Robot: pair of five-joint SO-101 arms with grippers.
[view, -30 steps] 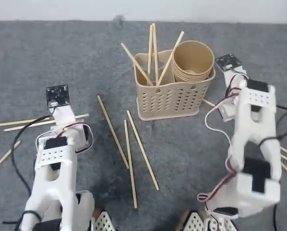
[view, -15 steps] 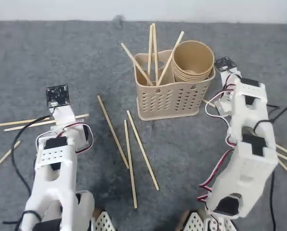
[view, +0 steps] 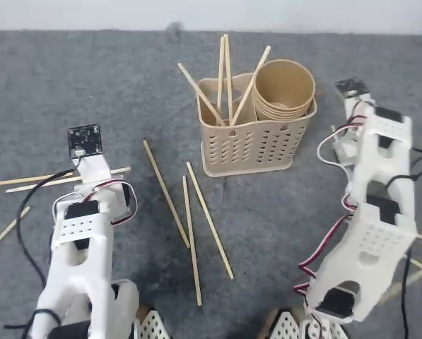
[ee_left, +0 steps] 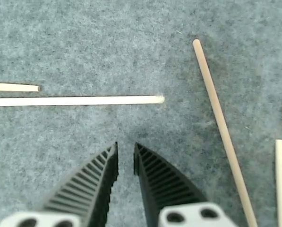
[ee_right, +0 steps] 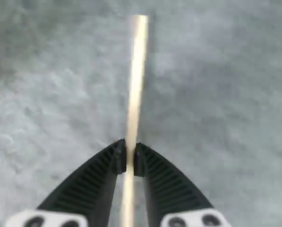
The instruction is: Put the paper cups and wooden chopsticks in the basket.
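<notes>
1. Two arms stand at the near edge of the grey carpet [view: 90, 78] in the high view. The basket [view: 246, 152] sits mid-carpet toward the far edge. A stack of cups [view: 285, 88] fills its right end, and several chopsticks [view: 225, 70] lean upright in its left. Three loose chopsticks [view: 189, 212] lie in the lane between the arms. Two more run off the left edge beside the left arm [view: 80, 240]. The right arm [view: 377, 191] stands just right of the basket, with a strip of carpet between them.
2. From the left wrist, the left gripper [ee_left: 125, 145] hangs over carpet, jaws barely parted around nothing. A chopstick [ee_left: 84, 100] lies crosswise just ahead, and a second chopstick [ee_left: 221, 127] slants alongside.
3. From the right wrist, the right gripper [ee_right: 130, 156] has its jaws pinching a held chopstick [ee_right: 136, 71], which points straight out over carpet.
</notes>
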